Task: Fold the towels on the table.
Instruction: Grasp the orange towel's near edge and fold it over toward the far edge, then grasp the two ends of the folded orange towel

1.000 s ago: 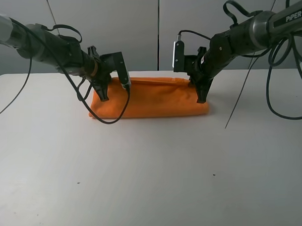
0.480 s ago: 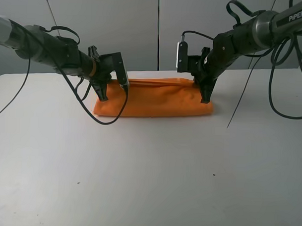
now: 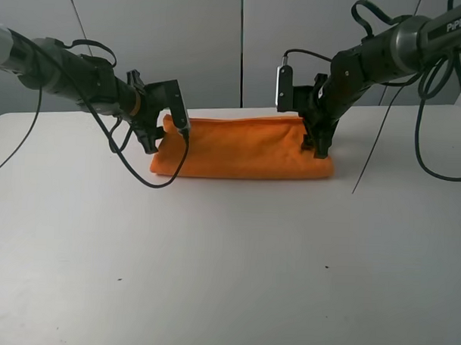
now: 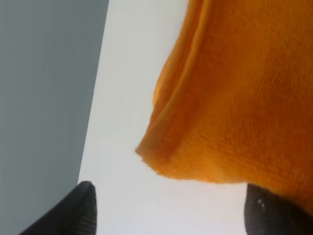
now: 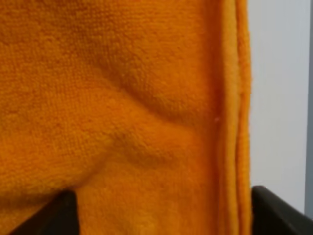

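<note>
Orange towel [image 3: 243, 149] lay folded on the white table [image 3: 227, 271]. Left gripper [image 4: 173, 210] and right gripper [image 5: 166, 215], jaws spread wide, clamped nothing.

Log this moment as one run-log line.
towel: folded strip, lying on table | left gripper: open at its left end | right gripper: open over its right end | held: nothing

The left arm [image 3: 67, 72] is stretching in from the left side with its wrist bending downward. The left gripper [image 3: 150, 141] is pointing down, and its two black fingers [image 4: 73, 210] are standing wide apart. The right arm [image 3: 386, 49] is stretching in from the right side in a similar way. The right gripper [image 3: 317, 145] is also pointing down with its fingers spread wide.
</note>
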Robot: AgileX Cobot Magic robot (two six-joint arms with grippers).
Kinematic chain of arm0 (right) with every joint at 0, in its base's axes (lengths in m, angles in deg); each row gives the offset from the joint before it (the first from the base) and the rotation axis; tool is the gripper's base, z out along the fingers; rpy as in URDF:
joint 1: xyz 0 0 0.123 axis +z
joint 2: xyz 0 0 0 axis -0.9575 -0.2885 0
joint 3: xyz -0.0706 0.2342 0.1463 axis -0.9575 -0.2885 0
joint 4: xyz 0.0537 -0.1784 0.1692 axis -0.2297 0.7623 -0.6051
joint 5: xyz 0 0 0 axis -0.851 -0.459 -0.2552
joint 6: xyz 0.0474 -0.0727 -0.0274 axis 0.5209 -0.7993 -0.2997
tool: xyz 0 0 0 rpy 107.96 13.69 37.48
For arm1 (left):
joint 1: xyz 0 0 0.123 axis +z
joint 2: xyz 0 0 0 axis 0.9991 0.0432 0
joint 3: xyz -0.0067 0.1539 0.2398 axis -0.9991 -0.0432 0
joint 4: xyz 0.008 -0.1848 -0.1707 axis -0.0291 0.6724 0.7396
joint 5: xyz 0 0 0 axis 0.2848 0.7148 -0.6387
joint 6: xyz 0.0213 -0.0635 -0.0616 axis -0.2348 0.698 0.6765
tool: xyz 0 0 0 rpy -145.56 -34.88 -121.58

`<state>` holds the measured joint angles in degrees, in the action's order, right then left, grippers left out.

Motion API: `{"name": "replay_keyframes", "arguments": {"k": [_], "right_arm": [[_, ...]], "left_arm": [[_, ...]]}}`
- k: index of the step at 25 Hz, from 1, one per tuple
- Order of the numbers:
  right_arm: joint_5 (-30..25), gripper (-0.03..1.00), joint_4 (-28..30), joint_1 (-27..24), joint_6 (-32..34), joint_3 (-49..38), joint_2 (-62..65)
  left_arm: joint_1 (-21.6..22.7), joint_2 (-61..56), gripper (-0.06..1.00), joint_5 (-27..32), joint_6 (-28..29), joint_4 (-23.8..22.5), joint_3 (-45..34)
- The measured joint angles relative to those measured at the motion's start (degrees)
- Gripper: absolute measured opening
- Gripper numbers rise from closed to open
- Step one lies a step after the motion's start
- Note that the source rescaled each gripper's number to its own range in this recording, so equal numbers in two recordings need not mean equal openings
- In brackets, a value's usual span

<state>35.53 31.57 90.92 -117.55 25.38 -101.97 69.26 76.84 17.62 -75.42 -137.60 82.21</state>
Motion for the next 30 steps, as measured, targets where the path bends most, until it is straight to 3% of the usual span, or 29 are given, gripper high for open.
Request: {"name": "replay_keyframes", "arguments": {"k": [3,6,9,14,17,21,25,30], "right_arm": [[-0.15,0.91,0.0,0.0,0.52,0.0,1.85],[-1.32,0.94,-0.14,0.0,3.57,0.0,4.06],[-5.11,0.95,-1.99,0.0,11.78,0.0,6.35],[-12.84,0.95,-4.34,0.0,33.37,0.0,9.67],[-14.95,0.99,-7.94,-0.38,39.47,0.0,9.9],[-15.24,1.0,-19.41,-4.67,40.71,0.0,9.9],[-18.01,1.0,-32.43,-11.46,37.1,0.0,9.9],[-21.23,1.0,-38.05,-14.7,35.43,0.0,7.59]], "left_arm": [[0.0,-1.57,0.9,-0.12,0.0,0.71,0.0],[0.0,-3.53,0.97,-0.12,0.0,5.37,0.0],[0.0,-4.95,1.0,0.62,0.52,15.81,0.0],[0.0,-5.1,1.0,6.09,1.53,35.03,0.0],[0.0,-5.1,1.0,11.73,1.66,44.0,0.37],[0.0,-4.63,1.0,21.71,1.75,54.51,4.29],[0.0,-1.72,1.0,28.89,1.75,62.29,10.55],[0.0,2.84,1.0,35.89,1.75,65.12,15.75]]}}
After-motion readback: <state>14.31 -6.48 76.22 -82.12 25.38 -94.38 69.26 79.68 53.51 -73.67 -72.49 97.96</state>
